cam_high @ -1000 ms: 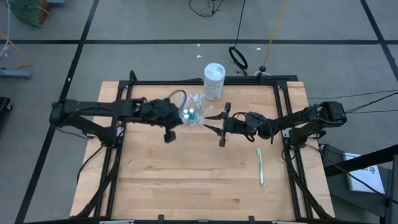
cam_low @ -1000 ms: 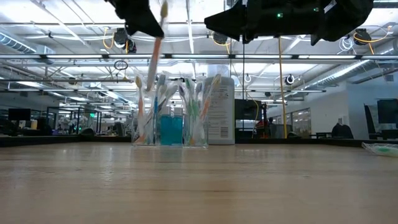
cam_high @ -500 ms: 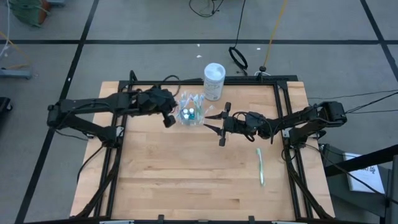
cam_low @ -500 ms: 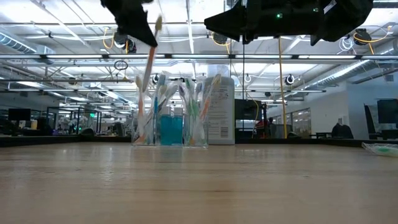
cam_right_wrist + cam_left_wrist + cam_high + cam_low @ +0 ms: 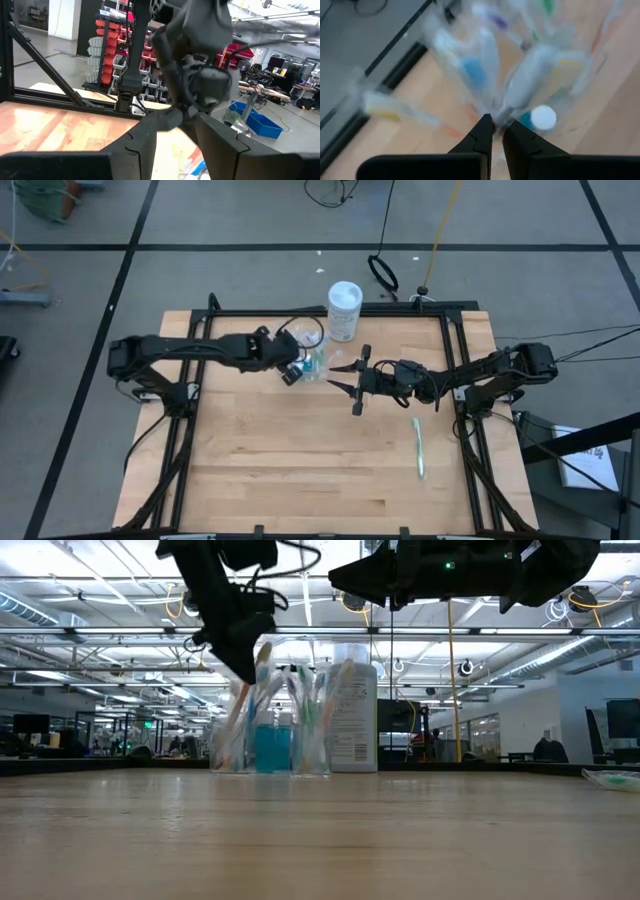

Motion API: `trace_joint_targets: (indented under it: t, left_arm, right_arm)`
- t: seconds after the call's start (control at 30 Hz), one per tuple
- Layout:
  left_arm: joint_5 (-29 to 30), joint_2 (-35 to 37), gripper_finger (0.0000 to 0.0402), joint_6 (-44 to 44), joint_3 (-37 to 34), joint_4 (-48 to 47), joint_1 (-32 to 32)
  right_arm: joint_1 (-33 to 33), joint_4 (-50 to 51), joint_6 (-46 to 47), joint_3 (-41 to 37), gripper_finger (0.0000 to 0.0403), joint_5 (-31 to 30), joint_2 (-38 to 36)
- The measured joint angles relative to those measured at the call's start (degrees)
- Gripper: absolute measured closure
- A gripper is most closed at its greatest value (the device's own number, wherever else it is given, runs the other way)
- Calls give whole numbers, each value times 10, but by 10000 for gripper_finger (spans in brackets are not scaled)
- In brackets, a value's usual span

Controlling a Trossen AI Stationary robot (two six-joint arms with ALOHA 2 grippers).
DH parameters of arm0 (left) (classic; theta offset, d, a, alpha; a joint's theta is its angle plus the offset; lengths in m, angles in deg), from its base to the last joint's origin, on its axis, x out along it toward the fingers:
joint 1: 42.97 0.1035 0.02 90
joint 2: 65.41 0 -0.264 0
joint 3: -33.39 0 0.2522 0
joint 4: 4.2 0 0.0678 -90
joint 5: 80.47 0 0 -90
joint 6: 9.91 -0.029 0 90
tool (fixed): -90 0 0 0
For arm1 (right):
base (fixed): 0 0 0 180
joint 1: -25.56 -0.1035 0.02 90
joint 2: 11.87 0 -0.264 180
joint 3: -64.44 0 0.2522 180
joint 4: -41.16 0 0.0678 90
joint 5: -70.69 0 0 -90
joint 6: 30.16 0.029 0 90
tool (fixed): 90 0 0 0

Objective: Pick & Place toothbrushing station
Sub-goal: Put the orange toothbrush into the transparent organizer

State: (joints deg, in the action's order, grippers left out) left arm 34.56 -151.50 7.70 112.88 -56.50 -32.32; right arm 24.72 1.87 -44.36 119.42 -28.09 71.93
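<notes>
The clear cup (image 5: 313, 364) stands on the table at the far middle, filled with several pastel toothbrushes and blue toothpaste tubes (image 5: 273, 748). My left gripper (image 5: 292, 373) is at the cup's left rim, shut on one toothbrush (image 5: 238, 710) that slants down into the cup (image 5: 300, 730). My right gripper (image 5: 345, 385) hovers open and empty just right of the cup, its fingers pointing toward the cup; its wrist view (image 5: 175, 140) shows the left arm straight ahead. One more toothbrush (image 5: 419, 447) lies flat on the table at the right. My left gripper pinches the toothbrush between its two fingers near its upper, head end (image 5: 258, 662); the wrist view shows the pale shaft (image 5: 498, 120) in the narrow gap between the fingertips. The fingers come from above and the left. The toothbrush is tilted, its lower end inside the cup.
A taller white cylindrical container (image 5: 344, 310) with a pale lid stands just behind the cup near the far edge. Bare wooden table (image 5: 300, 460) spreads across the whole near half. Black frame rails (image 5: 180, 440) run along the left and right sides.
My left gripper has gone toward the table's far edge and down to the cup's rim, carrying the toothbrush. The toothbrush, earlier high above the cup, now reaches down into it and leans more.
</notes>
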Motion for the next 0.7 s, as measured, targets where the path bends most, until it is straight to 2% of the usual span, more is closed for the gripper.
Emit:
trace_joint_targets:
  t: [0.13,0.53,0.7]
  left_arm:
    - [4,-18,372,28,0,-34,0]
    - [16,-13,371,88,0,-66,-8]
    - [-7,-13,371,126,0,-109,-4]
  right_arm:
    - [0,1,0,0,270,0,0]
    - [0,2,0,0,271,0,0]
    - [0,2,0,0,271,0,0]
